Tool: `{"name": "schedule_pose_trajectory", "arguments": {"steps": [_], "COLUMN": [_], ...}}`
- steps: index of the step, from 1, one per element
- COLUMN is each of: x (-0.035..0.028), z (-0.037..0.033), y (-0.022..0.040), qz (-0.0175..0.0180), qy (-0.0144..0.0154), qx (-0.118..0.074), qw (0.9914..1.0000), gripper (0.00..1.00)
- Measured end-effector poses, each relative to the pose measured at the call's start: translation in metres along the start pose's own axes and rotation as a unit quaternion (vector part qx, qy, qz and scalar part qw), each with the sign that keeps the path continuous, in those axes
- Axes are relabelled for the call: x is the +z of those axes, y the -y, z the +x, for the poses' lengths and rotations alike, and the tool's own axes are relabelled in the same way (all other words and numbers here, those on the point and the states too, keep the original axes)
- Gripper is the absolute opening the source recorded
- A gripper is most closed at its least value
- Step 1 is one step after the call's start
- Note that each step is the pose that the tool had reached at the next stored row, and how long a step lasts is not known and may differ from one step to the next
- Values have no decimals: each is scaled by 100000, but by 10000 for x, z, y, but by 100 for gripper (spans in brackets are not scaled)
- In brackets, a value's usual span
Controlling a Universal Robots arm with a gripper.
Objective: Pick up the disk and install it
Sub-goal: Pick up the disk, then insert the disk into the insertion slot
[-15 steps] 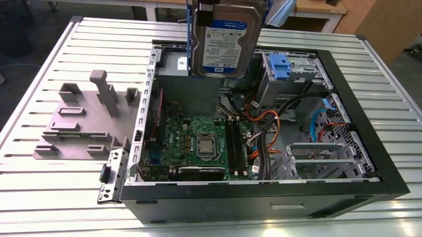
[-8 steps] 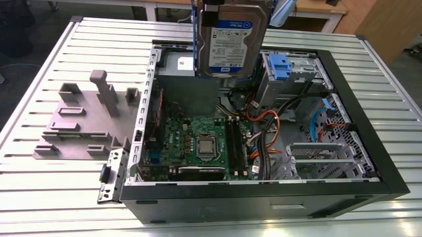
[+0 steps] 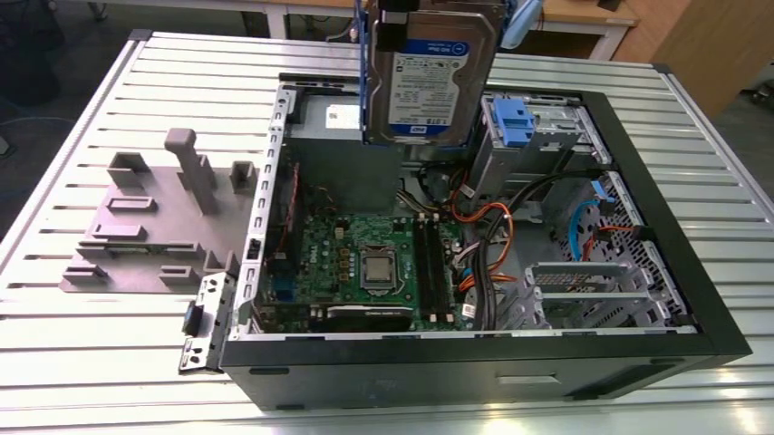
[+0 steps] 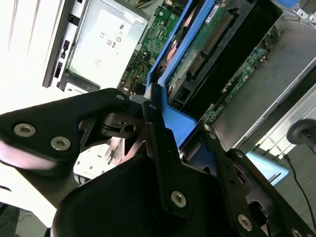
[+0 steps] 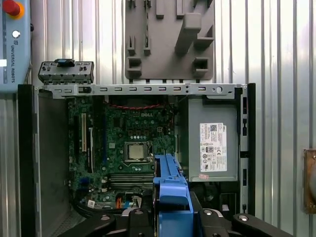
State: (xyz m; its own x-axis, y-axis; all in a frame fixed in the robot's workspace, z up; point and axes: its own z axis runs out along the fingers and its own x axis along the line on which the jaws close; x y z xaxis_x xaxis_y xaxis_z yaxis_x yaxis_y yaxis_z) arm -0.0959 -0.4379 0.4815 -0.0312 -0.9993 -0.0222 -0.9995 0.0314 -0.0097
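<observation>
The disk point(image 3: 430, 82), a silver drive with a white-and-blue label in a bright blue carrier, hangs upright above the back of the open computer case point(image 3: 484, 367). It is off the table, just to the exterior view's left of the silver drive cage point(image 3: 538, 136) with its blue latch point(image 3: 514, 122). In the second wrist view my gripper point(image 4: 180, 129) is shut on the blue carrier end of the disk point(image 4: 173, 116), whose green circuit side faces that camera. In the first wrist view the disk point(image 5: 170, 190) appears edge-on, clamped in my gripper point(image 5: 170, 217) over the motherboard point(image 5: 131, 143).
The case lies open on a slatted metal table point(image 3: 109, 362), with cables point(image 3: 484, 236) beside the motherboard and the grey power supply point(image 5: 212, 148) at one end. A grey plastic fixture point(image 3: 158, 227) stands at the exterior view's left. A pendant point(image 5: 12, 44) lies on the table.
</observation>
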Motion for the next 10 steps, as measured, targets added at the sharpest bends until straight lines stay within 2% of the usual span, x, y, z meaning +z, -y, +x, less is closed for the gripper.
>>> {"name": "schedule_pose_trajectory", "arguments": {"steps": [9,10], "x": [0,1], "z": [-1,-1], "y": [12,31], "qz": [-3,-2], "qy": [-8,-4], "qx": [-5,-8], "qw": [100000,100000], "gripper": [36,36]}}
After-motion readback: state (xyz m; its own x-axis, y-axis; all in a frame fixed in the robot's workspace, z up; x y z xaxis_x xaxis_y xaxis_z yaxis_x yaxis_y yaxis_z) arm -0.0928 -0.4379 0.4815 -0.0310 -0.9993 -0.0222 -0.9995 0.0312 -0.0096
